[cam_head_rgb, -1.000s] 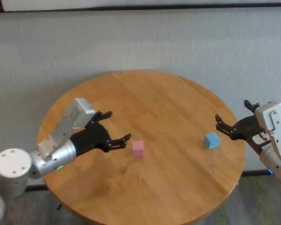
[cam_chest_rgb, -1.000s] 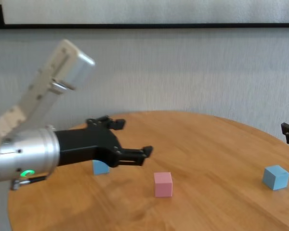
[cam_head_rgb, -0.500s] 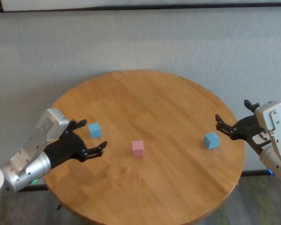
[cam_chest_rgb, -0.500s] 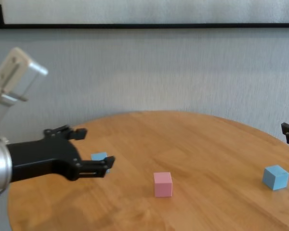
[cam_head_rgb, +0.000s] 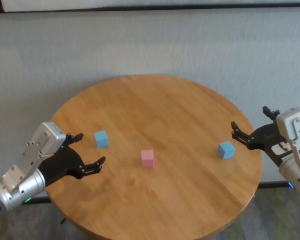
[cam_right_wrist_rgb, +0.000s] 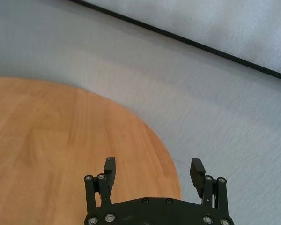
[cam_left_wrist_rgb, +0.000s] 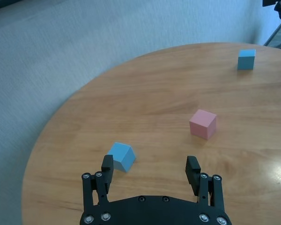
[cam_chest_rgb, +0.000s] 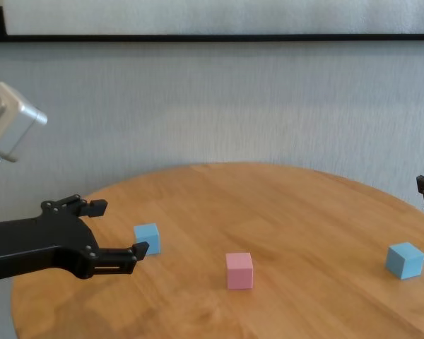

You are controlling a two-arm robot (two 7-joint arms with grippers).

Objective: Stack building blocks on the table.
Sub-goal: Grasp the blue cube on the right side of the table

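Note:
Three cubes lie apart on the round wood table (cam_head_rgb: 170,110). A pink block (cam_head_rgb: 147,158) sits near the middle, also in the chest view (cam_chest_rgb: 239,270) and left wrist view (cam_left_wrist_rgb: 203,124). A light blue block (cam_head_rgb: 101,138) lies at the left, also seen in the chest view (cam_chest_rgb: 147,237) and left wrist view (cam_left_wrist_rgb: 121,156). Another light blue block (cam_head_rgb: 225,149) lies at the right, also in the chest view (cam_chest_rgb: 403,260). My left gripper (cam_head_rgb: 89,150) is open and empty, just left of the left blue block. My right gripper (cam_head_rgb: 252,129) is open and empty, at the table's right edge beside the right blue block.
A grey floor and wall surround the table. The table's edge curves close under both grippers. The right wrist view shows the bare right rim of the table (cam_right_wrist_rgb: 145,136).
My left gripper has drawn back to the left, away from the pink block, uncovering the left blue block. The right arm has barely moved. The blocks have not moved.

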